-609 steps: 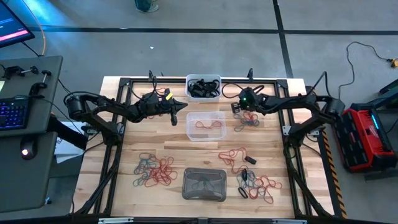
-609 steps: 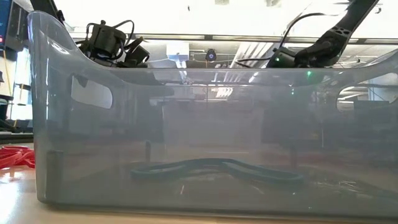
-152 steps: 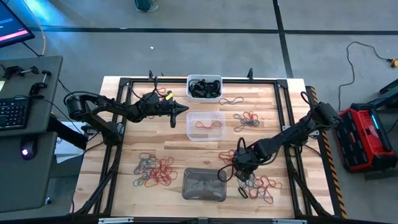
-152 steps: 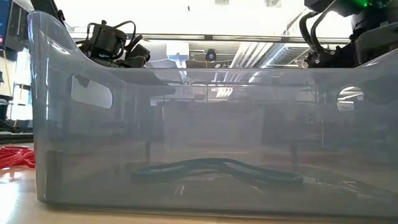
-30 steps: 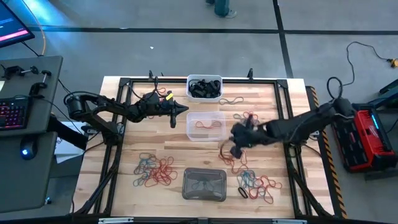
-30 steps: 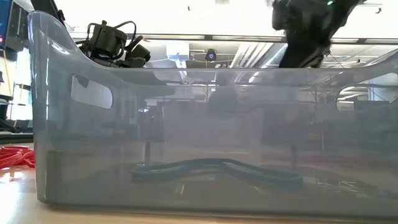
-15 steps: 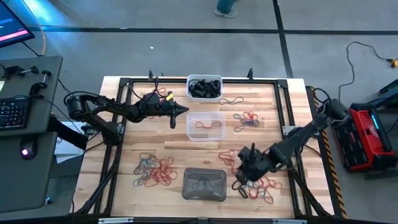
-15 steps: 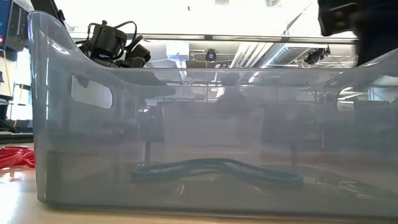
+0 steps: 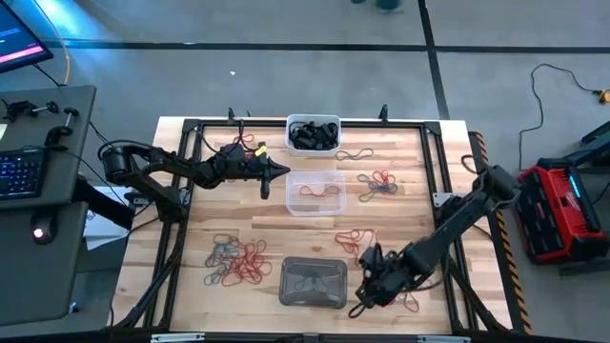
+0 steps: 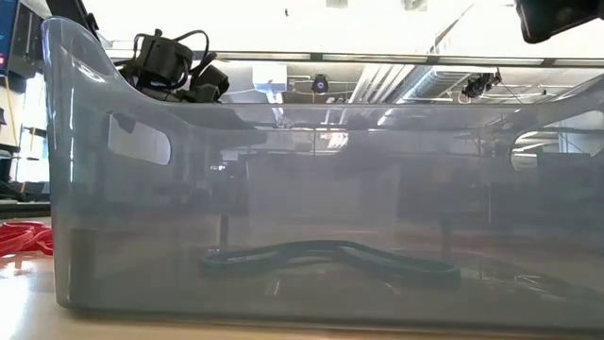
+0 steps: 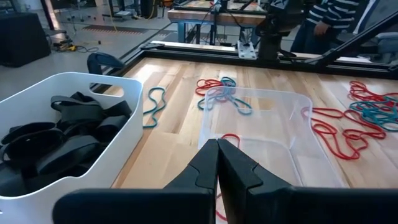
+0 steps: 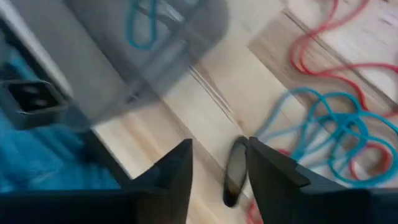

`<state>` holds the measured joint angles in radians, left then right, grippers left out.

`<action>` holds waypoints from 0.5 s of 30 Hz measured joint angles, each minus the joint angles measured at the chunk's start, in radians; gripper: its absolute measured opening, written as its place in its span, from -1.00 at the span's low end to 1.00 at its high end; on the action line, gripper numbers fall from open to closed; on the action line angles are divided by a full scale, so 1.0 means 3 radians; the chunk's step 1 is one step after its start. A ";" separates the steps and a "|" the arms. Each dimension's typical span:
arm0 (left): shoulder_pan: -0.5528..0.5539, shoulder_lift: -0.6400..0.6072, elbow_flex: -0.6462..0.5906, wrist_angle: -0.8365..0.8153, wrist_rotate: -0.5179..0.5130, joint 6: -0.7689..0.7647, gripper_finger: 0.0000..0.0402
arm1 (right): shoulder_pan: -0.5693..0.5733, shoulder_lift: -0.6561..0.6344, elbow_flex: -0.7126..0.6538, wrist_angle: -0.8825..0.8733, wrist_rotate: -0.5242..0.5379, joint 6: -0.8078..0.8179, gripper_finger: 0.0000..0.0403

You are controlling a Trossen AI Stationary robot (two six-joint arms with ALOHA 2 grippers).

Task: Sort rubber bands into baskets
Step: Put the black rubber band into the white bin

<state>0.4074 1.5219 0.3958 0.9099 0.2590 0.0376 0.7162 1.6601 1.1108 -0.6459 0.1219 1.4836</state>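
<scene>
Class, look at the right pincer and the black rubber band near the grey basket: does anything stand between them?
Nothing visible does. The right pincer is open, with the black rubber band lying on bare wood between its fingers.

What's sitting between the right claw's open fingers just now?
In the right wrist view, a small black rubber band lies on the wooden table in the gap of the right claw, with teal loops just beyond.

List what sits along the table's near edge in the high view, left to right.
Loose pile of red and teal rubber bands → grey basket → right end effector, open over another pile of bands.
</scene>
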 joint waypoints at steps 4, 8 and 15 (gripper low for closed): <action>-0.0024 0.0000 0.0000 -0.0001 0.0001 0.0004 -1.00 | 0.0000 0.0337 0.0347 -0.0452 -0.0229 -0.0041 -0.25; -0.0030 0.0000 0.0000 -0.0001 0.0001 0.0004 -1.00 | 0.0000 0.0601 0.0538 -0.0540 -0.0499 -0.0085 -0.25; -0.0031 0.0000 0.0000 -0.0001 0.0001 0.0020 -1.00 | 0.0000 0.0763 0.0574 -0.0529 -0.0646 -0.0088 -0.25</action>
<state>0.3981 1.5219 0.3958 0.9096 0.2592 0.0436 0.7162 1.8892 1.2830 -0.8046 -0.0718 1.4572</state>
